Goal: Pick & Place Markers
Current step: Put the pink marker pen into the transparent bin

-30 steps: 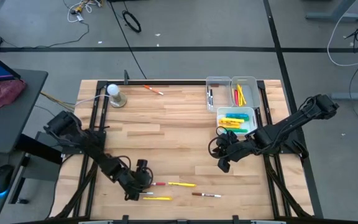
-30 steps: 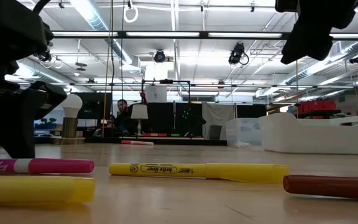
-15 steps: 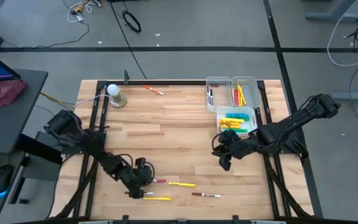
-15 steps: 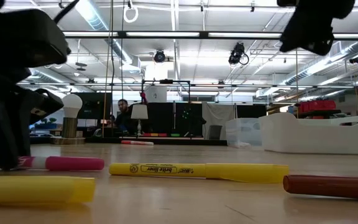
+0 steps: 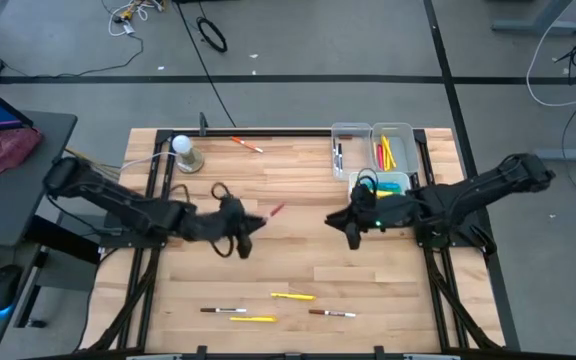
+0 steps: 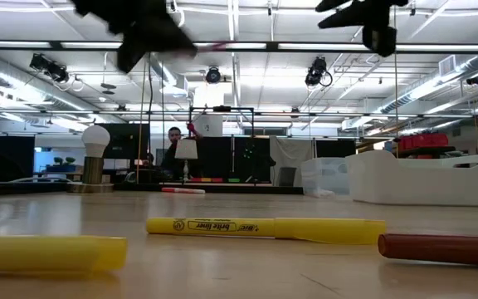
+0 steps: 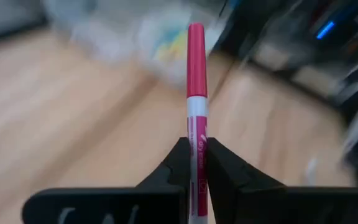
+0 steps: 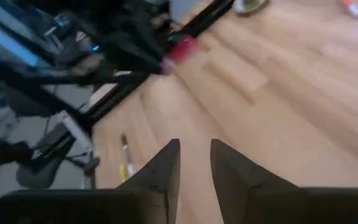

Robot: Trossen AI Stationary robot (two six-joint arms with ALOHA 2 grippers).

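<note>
My left gripper (image 5: 252, 222) hangs above the middle of the table, shut on a white-barrelled marker with a pink cap (image 5: 273, 211). The left wrist view shows that marker (image 7: 196, 74) sticking out ahead of my left gripper (image 7: 196, 158). My right gripper (image 5: 351, 226) hovers right of centre, near the bins. Its fingers stand a little apart with nothing between them (image 8: 195, 163). Near the front edge lie two yellow markers (image 5: 293, 296) (image 5: 254, 319), a dark-capped one (image 5: 222, 311) and a brown-capped one (image 5: 331, 313). Another marker (image 5: 248, 146) lies at the far edge. My left gripper pinches the marker's white barrel (image 7: 196, 127) between its two fingers, just behind the pink cap. The marker runs along the fingers, cap end (image 7: 196, 56) pointing out ahead. The arm reaches roughly level from the table's left. The marker is lifted clear of the table.
Two clear bins (image 5: 351, 148) (image 5: 394, 146) (image 5: 382, 190) and a white one, with markers in them, stand at the far right. A white ball on a grey base (image 5: 186, 152) stands at the far left. A person (image 6: 173, 143) sits in the room behind the table.
My left gripper has gone up from the near edge and toward the table's middle, taking the pink-capped marker off the wood, lifted clear. My right gripper has risen and moved toward the far edge.
</note>
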